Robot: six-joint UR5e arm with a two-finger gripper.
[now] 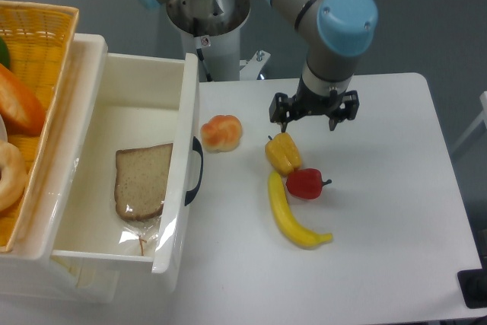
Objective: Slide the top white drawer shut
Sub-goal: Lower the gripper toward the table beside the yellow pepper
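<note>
At left, the top white drawer point(137, 165) stands open (basket point(34, 43) cropped).

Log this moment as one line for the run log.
drawer: top white drawer open, bread slice inside | gripper: open, empty, above yellow pepper | handle: untouched

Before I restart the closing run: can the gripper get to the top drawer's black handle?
Probably yes. The gripper hangs open, and only the bun and the yellow pepper lie near its path to the handle.

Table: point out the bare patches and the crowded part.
Bare: the table's right side beyond the red pepper, and its front below the banana. Crowded: the centre, from the drawer handle past the bun to the yellow pepper.
</note>
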